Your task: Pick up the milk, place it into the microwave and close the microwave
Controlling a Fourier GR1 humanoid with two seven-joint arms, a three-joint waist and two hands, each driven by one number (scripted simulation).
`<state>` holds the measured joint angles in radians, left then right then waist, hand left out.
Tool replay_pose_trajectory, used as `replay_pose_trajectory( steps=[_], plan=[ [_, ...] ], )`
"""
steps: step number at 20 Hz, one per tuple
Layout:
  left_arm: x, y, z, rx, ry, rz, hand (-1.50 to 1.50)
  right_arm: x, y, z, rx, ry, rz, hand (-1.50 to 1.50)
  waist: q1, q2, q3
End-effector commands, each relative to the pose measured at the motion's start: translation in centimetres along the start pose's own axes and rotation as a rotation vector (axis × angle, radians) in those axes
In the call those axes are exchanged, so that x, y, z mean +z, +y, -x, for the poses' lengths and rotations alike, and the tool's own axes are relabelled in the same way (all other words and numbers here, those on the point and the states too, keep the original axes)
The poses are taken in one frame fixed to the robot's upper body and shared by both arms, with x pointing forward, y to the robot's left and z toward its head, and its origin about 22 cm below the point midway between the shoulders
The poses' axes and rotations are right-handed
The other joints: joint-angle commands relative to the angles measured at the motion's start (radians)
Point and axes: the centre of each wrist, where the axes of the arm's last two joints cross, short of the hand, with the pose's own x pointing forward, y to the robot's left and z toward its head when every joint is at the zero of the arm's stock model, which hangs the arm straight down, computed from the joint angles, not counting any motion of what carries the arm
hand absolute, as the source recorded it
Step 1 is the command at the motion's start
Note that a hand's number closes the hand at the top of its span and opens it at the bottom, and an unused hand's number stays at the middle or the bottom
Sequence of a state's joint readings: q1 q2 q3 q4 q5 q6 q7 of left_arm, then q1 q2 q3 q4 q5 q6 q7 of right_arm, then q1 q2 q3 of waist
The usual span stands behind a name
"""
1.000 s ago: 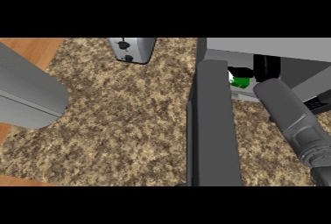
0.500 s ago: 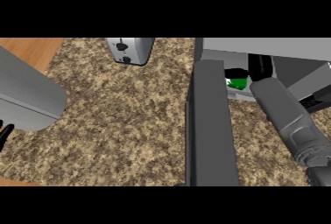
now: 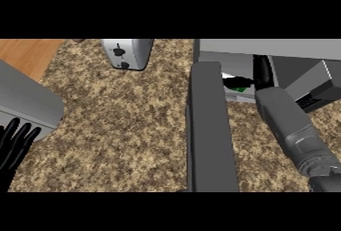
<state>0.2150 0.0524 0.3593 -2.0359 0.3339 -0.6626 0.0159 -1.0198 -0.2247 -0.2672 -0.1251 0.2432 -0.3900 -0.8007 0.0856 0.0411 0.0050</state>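
1. The counter is speckled brown stone. It spreads out under both hands.
2. The microwave is a grey box. The right hand is inside its mouth.
3. The microwave door is a long dark slab. It stands open, just to the left of the right forearm.
4. A big grey block sits right above the left hand.
5. The right forearm is grey and goes up into the microwave.
6. A toaster sits far above the left hand, well apart from it.
7. The left hand is black and shows at the left edge. Its fingers are straight and point up. It holds nothing.
8. The right hand is black. Its fingers point up beside the milk.
9. The milk is inside the microwave, beside the right hand. Only a bit of green and white shows beside the fingers.
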Motion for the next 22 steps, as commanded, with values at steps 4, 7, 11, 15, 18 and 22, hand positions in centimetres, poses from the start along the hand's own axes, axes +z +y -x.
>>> replay_pose_trajectory(
  steps=[4, 7, 11, 15, 18, 22],
  plan=[
    [-2.0, -2.1, -0.2, 0.033, 0.002, 0.062, 1.5, 2.4, 0.2, 1.9, -0.201, 0.046, -0.031, -1.5, -0.035, -0.018, -0.001],
    [-2.3, -2.9, 1.1, 0.042, 0.019, 0.08, 1.5, 4.6, 0.6, 3.3, -0.318, 0.075, -0.07, -1.5, -0.055, -0.026, -0.003],
    [-3.2, -4.5, 1.8, 0.065, 0.046, 0.128, 1.5, 6.5, 0.8, 4.4, -0.433, 0.077, -0.099, -1.5, -0.065, -0.032, -0.003],
    [-3.9, -5.8, 0.9, 0.096, 0.077, 0.135, 1.5, 10.4, 3.3, 5.3, -0.477, 0.095, -0.11, -1.5, -0.077, -0.039, -0.004],
    [-3.0, -7.3, 1.5, 0.098, 0.099, 0.143, 1.5, 11.2, 3.5, 5.4, -0.482, 0.109, -0.102, -1.5, -0.087, -0.045, -0.006],
    [-3.4, -8.8, 2.1, 0.109, 0.101, 0.195, 1.5, 14.6, 1.1, 7.6, -0.466, 0.094, -0.119, -1.5, -0.092, -0.047, -0.006]
  ],
)
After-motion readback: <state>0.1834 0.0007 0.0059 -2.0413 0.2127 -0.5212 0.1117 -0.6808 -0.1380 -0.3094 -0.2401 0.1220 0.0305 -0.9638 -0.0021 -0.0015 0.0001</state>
